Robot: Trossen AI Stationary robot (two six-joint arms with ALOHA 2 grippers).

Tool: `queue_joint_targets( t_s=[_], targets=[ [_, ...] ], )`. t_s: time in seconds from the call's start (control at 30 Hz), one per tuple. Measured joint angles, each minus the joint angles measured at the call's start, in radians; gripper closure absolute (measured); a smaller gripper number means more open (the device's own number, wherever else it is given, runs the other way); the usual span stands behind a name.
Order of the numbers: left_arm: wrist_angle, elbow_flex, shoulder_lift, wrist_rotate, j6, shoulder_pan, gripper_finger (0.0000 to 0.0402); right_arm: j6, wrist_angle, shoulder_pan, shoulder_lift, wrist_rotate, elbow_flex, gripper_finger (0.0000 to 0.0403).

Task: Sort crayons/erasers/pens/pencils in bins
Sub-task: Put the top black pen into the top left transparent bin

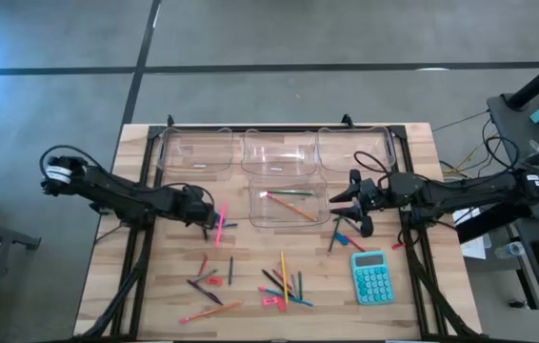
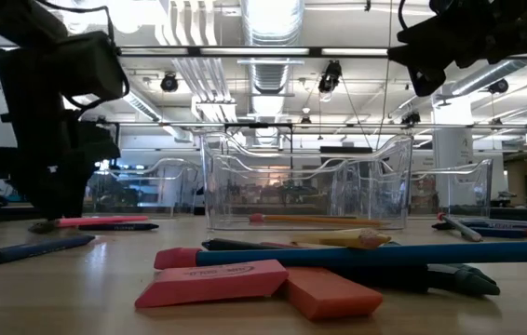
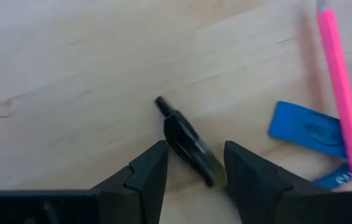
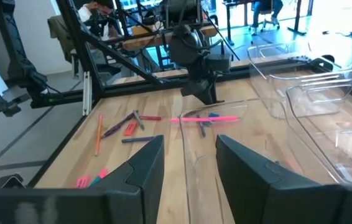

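The wooden table carries four clear bins: three in a row along the far edge, and a fourth bin nearer the middle, just in front of the middle one of the row. That fourth bin holds a few pencils lying roughly along its long side; the low view shows an orange one flat on its floor.

The teal calculator lies on the near right part of the table. Left of it, a loose scatter of pencils, pens and crayons points every way; a yellow pencil there runs near to far.

The left gripper is down at the table left of the fourth bin. Its wrist view shows its fingers spread to either side of a black pen, not closed on it; the pen lies on the wood at a slant, its far end pointing away from the gripper. Just beside it lie a long pink pencil, running near to far in the high view, and a blue eraser, which the high view barely shows.

The right gripper hangs at the right end of the fourth bin, fingers apart and holding nothing.

Only the low view shows clearly the pink erasers in the foreground, with a long blue stick lying crosswise behind them.
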Motion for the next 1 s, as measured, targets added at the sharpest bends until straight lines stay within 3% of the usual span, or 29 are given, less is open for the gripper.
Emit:
queue_joint_targets(
  t_s=[0.27, 0.53, 0.73, 1.0],
  targets=[
    [-0.016, -0.025, -0.002, 0.04, 0.011, 0.002, 0.0276, 0.0, 0.004, 0.0, 0.0, 0.0, 0.0, 0.0266],
    [-0.06, -0.025, -0.001, 0.071, 0.056, 0.002, 0.038, 0.0, 0.01, 0.0, -0.001, 0.0, 0.0, 0.0266],
    [-0.098, 0.022, -0.014, 0.101, 0.113, 0.002, 0.0391, 0.0, 0.01, 0.0, -0.001, 0.0, 0.0, 0.0266],
    [-0.174, 0.138, -0.038, 0.066, 0.211, 0.001, 0.0397, 0.0, 0.013, 0.0, 0.0, 0.0, 0.0, 0.0266]
  ],
)
